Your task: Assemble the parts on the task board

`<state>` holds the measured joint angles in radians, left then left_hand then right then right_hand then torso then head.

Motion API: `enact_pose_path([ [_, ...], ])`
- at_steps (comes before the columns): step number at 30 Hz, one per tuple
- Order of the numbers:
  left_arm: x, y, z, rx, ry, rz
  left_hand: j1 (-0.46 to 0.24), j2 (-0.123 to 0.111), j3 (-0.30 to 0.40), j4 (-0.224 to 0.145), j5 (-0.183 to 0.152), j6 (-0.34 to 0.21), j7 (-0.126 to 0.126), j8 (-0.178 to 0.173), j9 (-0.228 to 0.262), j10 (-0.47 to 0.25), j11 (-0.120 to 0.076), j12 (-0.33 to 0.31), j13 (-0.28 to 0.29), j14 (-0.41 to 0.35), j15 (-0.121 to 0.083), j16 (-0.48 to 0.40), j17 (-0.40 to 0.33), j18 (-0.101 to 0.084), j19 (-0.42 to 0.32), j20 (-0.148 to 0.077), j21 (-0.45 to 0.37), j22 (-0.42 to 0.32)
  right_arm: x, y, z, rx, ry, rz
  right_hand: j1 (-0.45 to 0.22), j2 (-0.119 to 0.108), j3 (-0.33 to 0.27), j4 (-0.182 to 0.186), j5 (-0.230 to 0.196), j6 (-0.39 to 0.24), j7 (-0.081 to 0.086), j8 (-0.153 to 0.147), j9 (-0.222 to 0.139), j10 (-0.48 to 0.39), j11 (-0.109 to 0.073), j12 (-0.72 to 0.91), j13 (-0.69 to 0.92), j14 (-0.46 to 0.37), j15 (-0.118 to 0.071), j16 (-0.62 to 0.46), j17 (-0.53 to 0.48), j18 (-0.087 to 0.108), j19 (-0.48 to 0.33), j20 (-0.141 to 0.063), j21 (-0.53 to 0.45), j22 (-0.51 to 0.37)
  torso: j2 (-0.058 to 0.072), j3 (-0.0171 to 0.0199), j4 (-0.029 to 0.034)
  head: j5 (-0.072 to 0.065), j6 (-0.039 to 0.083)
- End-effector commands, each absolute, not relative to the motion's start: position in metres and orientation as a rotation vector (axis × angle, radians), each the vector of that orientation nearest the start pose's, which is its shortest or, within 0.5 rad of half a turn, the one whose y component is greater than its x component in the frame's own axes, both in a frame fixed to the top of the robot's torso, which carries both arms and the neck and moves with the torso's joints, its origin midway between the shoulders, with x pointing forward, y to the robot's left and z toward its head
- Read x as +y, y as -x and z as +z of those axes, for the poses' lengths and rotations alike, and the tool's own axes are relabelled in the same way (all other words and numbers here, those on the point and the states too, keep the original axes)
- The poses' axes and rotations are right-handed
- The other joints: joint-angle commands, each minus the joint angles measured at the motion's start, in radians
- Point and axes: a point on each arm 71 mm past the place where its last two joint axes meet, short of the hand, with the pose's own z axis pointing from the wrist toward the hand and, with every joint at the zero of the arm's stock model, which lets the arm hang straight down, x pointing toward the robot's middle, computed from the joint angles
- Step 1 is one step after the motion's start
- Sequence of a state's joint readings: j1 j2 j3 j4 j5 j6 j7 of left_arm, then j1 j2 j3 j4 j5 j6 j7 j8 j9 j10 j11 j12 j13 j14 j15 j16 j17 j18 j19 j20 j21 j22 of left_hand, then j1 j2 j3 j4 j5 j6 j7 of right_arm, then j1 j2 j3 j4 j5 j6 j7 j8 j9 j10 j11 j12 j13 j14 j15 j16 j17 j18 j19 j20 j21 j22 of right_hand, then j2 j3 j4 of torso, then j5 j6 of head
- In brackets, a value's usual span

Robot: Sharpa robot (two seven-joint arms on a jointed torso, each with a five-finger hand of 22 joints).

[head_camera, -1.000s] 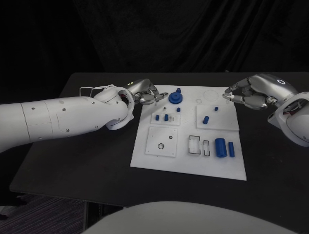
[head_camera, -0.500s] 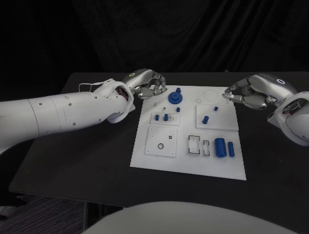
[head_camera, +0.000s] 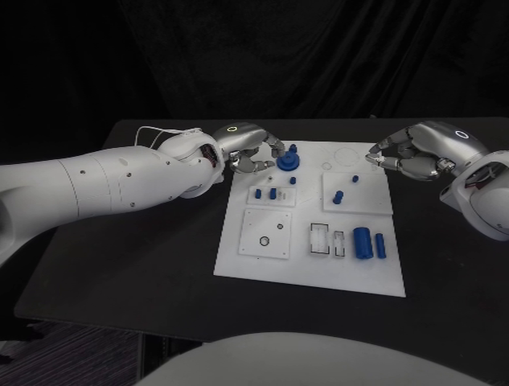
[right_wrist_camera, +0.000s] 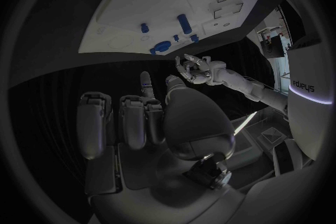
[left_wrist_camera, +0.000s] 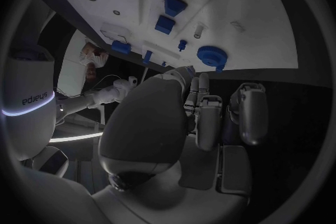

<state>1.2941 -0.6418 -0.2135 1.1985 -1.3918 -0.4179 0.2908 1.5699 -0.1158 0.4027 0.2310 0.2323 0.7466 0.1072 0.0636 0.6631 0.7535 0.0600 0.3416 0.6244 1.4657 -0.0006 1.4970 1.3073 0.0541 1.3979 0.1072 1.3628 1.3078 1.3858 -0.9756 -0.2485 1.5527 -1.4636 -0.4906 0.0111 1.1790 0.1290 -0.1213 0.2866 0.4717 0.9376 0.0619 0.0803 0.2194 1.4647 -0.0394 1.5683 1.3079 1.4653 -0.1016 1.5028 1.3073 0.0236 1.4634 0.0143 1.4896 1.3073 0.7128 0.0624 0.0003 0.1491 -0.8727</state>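
Observation:
The white task board [head_camera: 312,265] lies in the middle of the black table. A round blue part [head_camera: 289,160] with a stub on top stands at its far left corner. My left hand [head_camera: 253,148] hovers just left of that part with fingers curled in and nothing in them; the left wrist view has the left hand [left_wrist_camera: 203,117] close behind the round part [left_wrist_camera: 211,57]. My right hand [head_camera: 409,157] is at the board's far right edge. In the right wrist view the right hand [right_wrist_camera: 140,117] has nothing between thumb and finger.
Two blue cylinders [head_camera: 370,243] lie near the board's near right corner, beside outlined slots [head_camera: 320,239]. Small blue pegs [head_camera: 272,193] stand on a raised square at centre left, and another peg [head_camera: 338,196] on the square to its right. Black table surrounds the board.
My left hand has moved right along the board's far edge, up beside the round blue part, and its wrist has turned. My right hand has stayed put.

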Motion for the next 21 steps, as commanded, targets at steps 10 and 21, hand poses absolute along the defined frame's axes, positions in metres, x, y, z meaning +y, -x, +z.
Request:
enact_pose_path([
  [10,0.161,-0.520,-0.200,1.441,-0.677,-0.831,-0.007,-0.007,-0.048,-0.107,-0.047,0.013,-0.112,0.000,-0.256,-0.123,-0.054,-0.146,-0.293,0.023,-0.051,-0.007,0.122,0.012,-0.023,-0.047,-0.061,0.174,-0.258,-0.478,-0.156,1.496,0.236,0.564,0.013,0.001,0.004,-0.002,0.004,0.007,-0.003,-0.006,-0.001,0.106,0.006,0.003,0.263,0.077,0.007,-0.004,0.112,-0.002,0.068,0.004,-0.003,0.234,0.000,0.0003,-0.0016,-0.009,0.000],
  [21,0.146,-0.523,-0.204,1.490,-0.680,-0.820,-0.090,-0.006,-0.149,-0.063,-0.122,0.056,-0.101,0.007,-0.329,-0.021,-0.033,-0.080,-0.349,0.032,-0.039,0.004,0.129,0.007,0.000,-0.038,-0.052,0.180,-0.257,-0.478,-0.156,1.497,0.237,0.565,0.013,0.001,0.004,-0.002,0.004,0.007,-0.003,-0.006,-0.001,0.106,0.006,0.003,0.263,0.077,0.007,-0.004,0.112,-0.001,0.067,0.004,-0.004,0.234,0.001,0.0005,-0.0024,-0.011,0.000],
])
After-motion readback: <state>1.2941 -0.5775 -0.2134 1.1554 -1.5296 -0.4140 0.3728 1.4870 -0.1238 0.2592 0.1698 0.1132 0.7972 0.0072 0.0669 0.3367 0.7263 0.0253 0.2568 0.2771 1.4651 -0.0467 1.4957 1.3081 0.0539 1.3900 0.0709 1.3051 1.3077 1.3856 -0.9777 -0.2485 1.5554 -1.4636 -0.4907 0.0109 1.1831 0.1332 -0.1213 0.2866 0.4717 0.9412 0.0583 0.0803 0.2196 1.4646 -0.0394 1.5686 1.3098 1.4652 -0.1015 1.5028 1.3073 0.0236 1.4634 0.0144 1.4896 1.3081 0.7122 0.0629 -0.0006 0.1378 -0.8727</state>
